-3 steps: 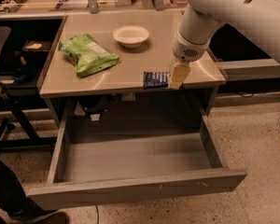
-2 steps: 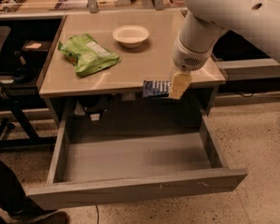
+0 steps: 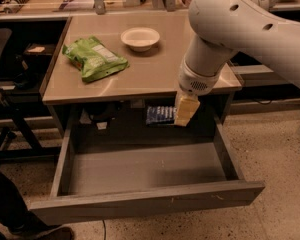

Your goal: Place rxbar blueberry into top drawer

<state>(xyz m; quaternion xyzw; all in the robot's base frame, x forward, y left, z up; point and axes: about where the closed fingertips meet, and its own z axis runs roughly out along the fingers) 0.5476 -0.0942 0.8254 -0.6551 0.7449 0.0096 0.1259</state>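
Observation:
My gripper (image 3: 182, 111) hangs below the table's front edge, over the back of the open top drawer (image 3: 145, 169). It is shut on the rxbar blueberry (image 3: 160, 115), a small dark-blue bar that sticks out to the left of the pale fingers (image 3: 186, 110). The bar hangs in the air above the drawer's flat grey bottom, near the back. The drawer is pulled out wide toward me and holds nothing else.
On the tabletop (image 3: 155, 74) lie a lime-green chip bag (image 3: 94, 58) at the left and a white bowl (image 3: 140, 38) at the back middle. My large white arm (image 3: 240, 29) crosses over the table's right side. A dark chair (image 3: 5, 84) stands at the left.
The gripper has carried the bar off the tabletop, forward and down past the table's front edge, to a spot over the drawer.

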